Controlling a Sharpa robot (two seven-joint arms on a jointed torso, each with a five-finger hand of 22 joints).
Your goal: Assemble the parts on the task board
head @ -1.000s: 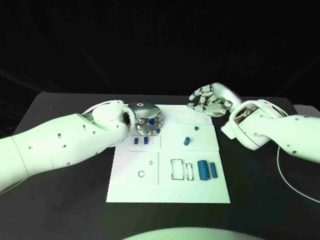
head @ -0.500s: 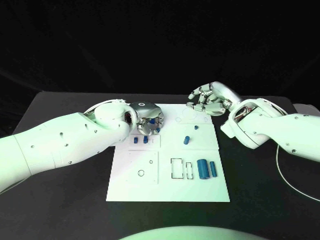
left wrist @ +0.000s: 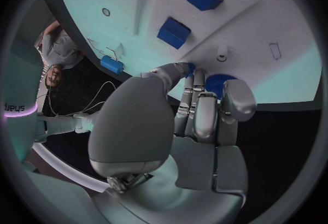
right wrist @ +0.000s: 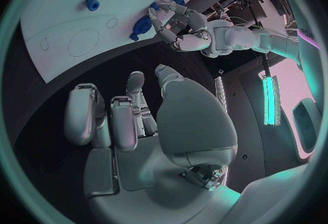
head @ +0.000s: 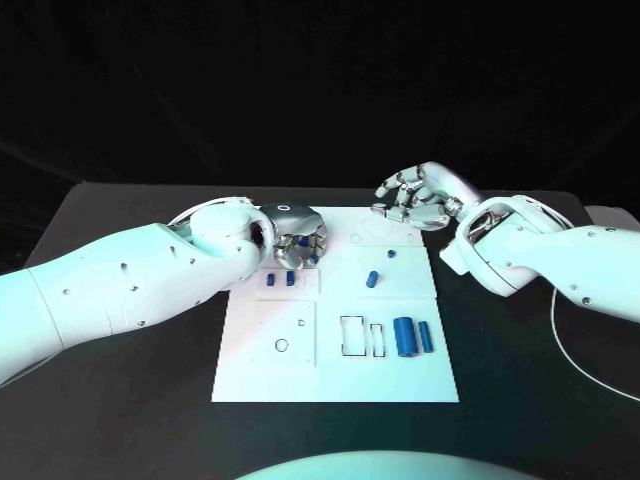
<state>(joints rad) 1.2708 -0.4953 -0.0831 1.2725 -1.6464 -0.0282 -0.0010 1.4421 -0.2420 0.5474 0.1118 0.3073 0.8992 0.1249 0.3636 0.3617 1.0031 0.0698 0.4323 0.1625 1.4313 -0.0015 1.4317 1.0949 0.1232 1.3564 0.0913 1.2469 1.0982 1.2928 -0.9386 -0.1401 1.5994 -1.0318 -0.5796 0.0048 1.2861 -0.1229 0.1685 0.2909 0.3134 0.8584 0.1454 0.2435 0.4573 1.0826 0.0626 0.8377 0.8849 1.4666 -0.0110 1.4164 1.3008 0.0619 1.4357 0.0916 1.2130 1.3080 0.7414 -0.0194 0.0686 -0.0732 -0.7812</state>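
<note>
The left robot hand (head: 297,243) pinched a blue part (left wrist: 217,83) at its fingertips over the task board (head: 335,380), apparently to seat it; the right robot hand (head: 418,200) hovered spread, holding nothing.

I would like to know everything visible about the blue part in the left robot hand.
The blue part is small, round and looks ribbed along its edge, like a gear or knurled wheel, seemingly plastic. The left robot hand grips it between its fingertips, so most of it is hidden. It sits at the far left corner of the white task board, close above or on its surface; whether it touches the board I cannot tell.
</note>
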